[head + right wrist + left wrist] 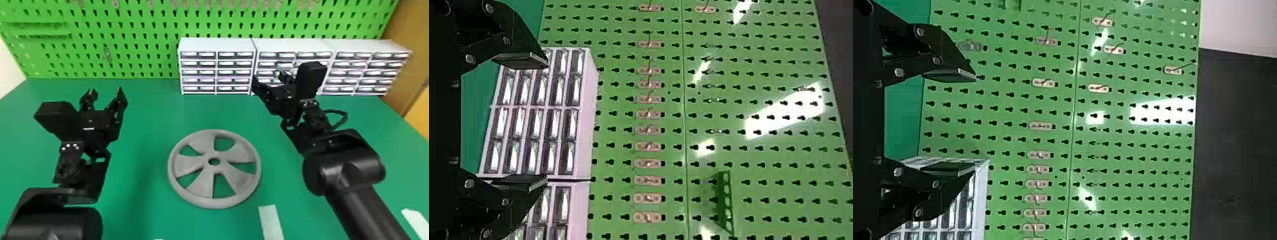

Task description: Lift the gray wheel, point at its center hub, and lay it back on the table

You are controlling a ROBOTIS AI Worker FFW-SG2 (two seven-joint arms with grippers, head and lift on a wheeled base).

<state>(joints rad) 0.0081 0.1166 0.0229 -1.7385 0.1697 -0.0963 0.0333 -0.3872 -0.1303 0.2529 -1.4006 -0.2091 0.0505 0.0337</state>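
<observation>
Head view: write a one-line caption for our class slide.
A gray wheel lies on the green table between the robot's left arm and right arm.

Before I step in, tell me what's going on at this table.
A two-armed robot is at the table, but it isn't handling anything right now. The gray wheel lies flat on the green top, between the two arms. The left pincer is open and empty, off to the wheel's left. The right pincer is also open and empty, up toward the white drawer units at the back. Whether the wheel has already been lifted, I can't tell.
</observation>
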